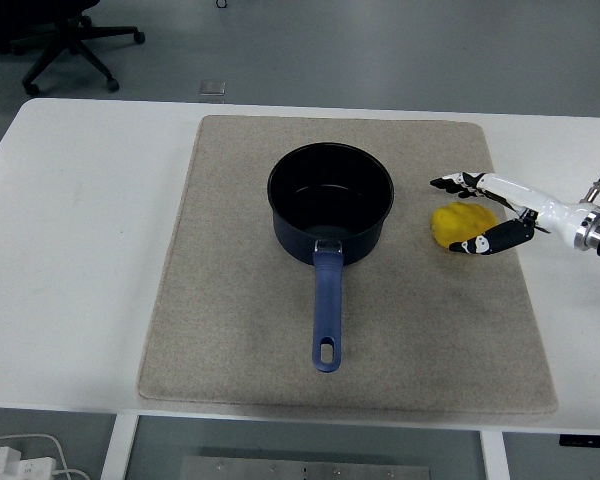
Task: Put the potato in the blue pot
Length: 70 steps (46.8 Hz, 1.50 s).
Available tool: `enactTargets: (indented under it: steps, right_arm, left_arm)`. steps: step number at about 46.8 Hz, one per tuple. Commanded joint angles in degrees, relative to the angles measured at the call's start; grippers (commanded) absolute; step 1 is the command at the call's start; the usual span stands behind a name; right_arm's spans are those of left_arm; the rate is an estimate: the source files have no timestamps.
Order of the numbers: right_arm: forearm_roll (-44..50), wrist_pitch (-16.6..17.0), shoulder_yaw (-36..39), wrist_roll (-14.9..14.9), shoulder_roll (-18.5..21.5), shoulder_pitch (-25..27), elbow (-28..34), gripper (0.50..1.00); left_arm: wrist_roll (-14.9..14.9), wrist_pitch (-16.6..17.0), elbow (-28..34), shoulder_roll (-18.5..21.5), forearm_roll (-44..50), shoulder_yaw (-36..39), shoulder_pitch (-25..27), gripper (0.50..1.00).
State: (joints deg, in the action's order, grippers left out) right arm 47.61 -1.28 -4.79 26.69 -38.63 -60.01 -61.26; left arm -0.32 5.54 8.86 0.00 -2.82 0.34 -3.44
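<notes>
1. The potato (463, 224) is seen on the mat (230, 300), just right of the blue pot (330, 203).
2. The right hand (485, 213) is spread around it, fingers (450, 183) above, thumb below; a firm grip cannot be told.

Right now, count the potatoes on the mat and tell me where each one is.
1. The potato lies on the mat right of the blue pot, between the open fingers of the right hand. The pot looks empty.

right hand (485, 212): white shell, black fingers (448, 183) with white patches. Silver ring at wrist, thin black cable looping off it.
</notes>
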Motion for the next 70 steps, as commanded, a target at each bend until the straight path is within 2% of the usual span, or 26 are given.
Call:
enactTargets:
  steps: [1,12,25,28,34,43,52,55,56,70]
  right_arm:
    - [1.8,-0.1,-0.1,1.1,-0.1,0.1,0.3,0.901]
    - [3.0,-0.1,-0.8,2.1,-0.3,0.0,1.5,0.899]
    - [3.0,-0.1,-0.7,2.9,0.0,0.3,2.9,0.921]
    - [2.8,-0.2,-0.6,3.0,0.0,0.4,2.9,0.901]
    - [2.9,-0.8,-0.5,2.9,0.3,0.7,3.0,0.799]
    - [2.9,-2.2,-0.7,2.9,0.6,1.6,3.9,0.785]
    - [2.9,-2.1,-0.8,2.7,0.6,1.6,4.0,0.607]
    - [3.0,-2.1,-0.8,2.7,0.6,1.5,4.0,0.515]
    - [3.0,-2.2,-0.8,2.6,0.5,1.5,4.0,0.5]
    - [2.0,-2.3,0.0,2.5,-0.1,0.4,3.9,0.5]
  left_arm:
    - [0.0,0.0,0.0,0.0,0.0,0.0,0.0,0.996]
    - [0.0,0.0,0.0,0.0,-0.1,0.0,0.0,0.996]
    - [0.1,0.0,0.0,0.0,-0.1,0.0,0.0,0.996]
    - [0.0,0.0,0.0,0.0,-0.1,0.0,0.0,0.996]
    - [0.0,0.0,0.0,0.0,-0.1,0.0,0.0,0.996]
    - [0.0,0.0,0.0,0.0,-0.1,0.0,0.0,0.996]
    - [0.0,0.0,0.0,0.0,-0.1,0.0,0.0,0.996]
    - [0.0,-0.1,-0.1,0.0,-0.1,0.1,0.0,0.996]
    - [0.0,0.0,-0.1,0.0,0.0,0.1,0.0,0.996]
    - [0.0,0.0,0.0,0.0,-0.1,0.1,0.1,0.996]
